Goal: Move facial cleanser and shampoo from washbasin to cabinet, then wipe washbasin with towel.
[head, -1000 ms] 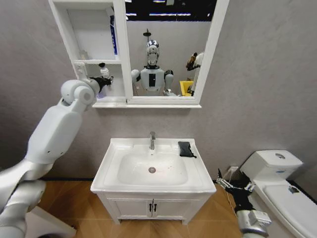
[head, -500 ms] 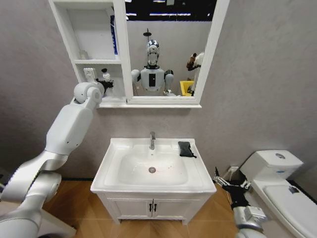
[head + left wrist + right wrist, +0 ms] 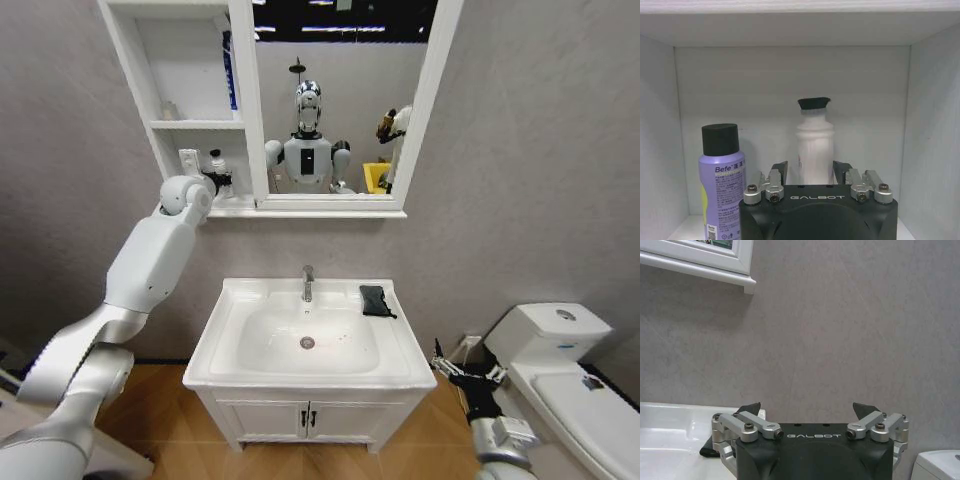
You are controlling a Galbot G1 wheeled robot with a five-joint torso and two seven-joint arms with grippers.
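Gaping left tool (image 3: 810, 172) flanking white bottle (image 3: 814, 145)

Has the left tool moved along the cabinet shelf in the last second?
Yes. In the head view the left tool has dropped and moved to the right, with the white bottle standing on the bottom shelf.

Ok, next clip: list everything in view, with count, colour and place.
Cabinet: one, white, on the wall beside the mirror.
Spray can: one, purple with black cap, lowest shelf.
Bottle: one, white with black cap, same shelf, beside the can.
Washbasin: one, white, below the mirror.
Faucet: one, chrome, basin's back rim.
Towel: one, black, basin's back right corner.
Toilet: one, white, right.
Left gripper: open, at the lowest shelf, around the bottle.
Right gripper: open, low beside the basin.
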